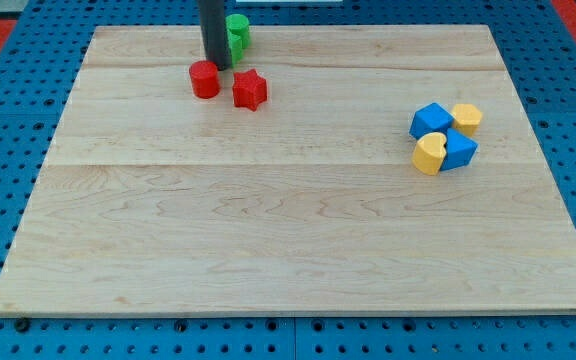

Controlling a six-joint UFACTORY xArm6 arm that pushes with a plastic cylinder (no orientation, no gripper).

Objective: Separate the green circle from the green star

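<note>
Two green blocks (238,35) sit close together at the view's top edge of the board, partly hidden behind the rod; their shapes, circle and star, cannot be told apart here. My tip (217,66) stands just to the left of and slightly below the green blocks, right above the red blocks. A red round block (205,79) lies just below-left of the tip. A red star (250,90) lies just below-right of it.
The wooden board (288,220) lies on a blue pegboard. At the view's right is a tight cluster: a blue block (431,120), a yellow block (466,118), a yellow heart (429,154) and another blue block (459,151).
</note>
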